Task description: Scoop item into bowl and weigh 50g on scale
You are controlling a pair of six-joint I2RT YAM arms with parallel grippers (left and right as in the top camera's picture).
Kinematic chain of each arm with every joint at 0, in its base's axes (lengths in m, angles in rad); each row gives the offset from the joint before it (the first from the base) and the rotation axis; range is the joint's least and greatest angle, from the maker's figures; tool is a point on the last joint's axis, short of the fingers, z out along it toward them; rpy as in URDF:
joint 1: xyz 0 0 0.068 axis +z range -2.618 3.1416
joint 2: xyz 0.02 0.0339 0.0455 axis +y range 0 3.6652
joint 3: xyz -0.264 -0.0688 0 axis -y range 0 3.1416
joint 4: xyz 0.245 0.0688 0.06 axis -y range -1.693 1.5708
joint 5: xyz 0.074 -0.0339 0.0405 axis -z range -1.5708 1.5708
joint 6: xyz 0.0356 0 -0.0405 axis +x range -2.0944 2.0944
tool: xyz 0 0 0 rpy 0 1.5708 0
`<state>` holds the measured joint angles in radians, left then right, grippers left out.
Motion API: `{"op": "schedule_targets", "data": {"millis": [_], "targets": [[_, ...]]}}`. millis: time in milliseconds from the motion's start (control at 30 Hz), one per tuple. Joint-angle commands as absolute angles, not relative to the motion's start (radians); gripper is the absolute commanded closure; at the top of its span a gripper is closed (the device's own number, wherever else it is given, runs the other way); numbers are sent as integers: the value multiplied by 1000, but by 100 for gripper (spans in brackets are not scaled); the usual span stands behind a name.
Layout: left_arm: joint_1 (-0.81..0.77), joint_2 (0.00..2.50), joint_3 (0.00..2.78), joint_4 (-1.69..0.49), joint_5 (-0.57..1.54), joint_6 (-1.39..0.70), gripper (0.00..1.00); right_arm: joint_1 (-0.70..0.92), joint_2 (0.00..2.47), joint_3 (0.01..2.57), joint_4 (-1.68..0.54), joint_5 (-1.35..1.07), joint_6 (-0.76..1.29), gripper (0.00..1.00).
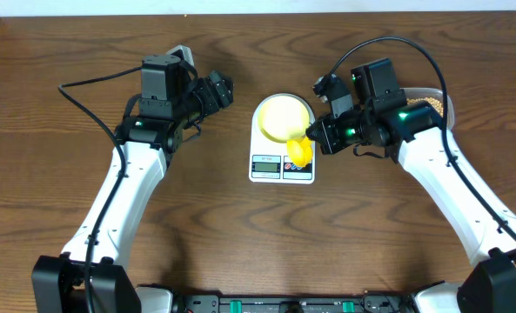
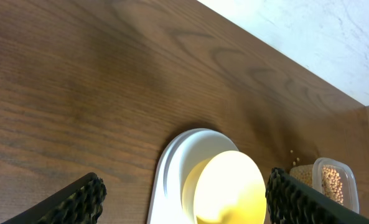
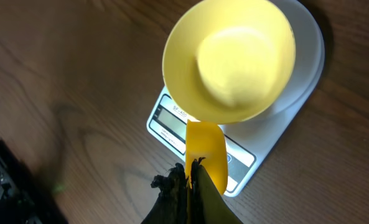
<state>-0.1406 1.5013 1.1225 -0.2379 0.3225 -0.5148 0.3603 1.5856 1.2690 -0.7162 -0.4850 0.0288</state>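
One scale (image 1: 280,176) runs near-to-far, display (image 1: 266,165) end nearest.

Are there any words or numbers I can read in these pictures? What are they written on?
On the scale, the display: digits too small to read.
Tiny print beside the display, right wrist view: too blurred to read.
On the bowl and the scoop: no writing seen.
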Motion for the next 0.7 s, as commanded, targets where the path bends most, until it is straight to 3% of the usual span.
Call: {"op": "schedule_targets", "data": {"millis": [0,667], "targets": [[-142,1487,1130,-239,312,-490,16,368,1610,1280,-714,-474,9,99],[-142,1487,1130,-239,312,-490,16,258,1568,1280,-816,-453,-16,99]]}}
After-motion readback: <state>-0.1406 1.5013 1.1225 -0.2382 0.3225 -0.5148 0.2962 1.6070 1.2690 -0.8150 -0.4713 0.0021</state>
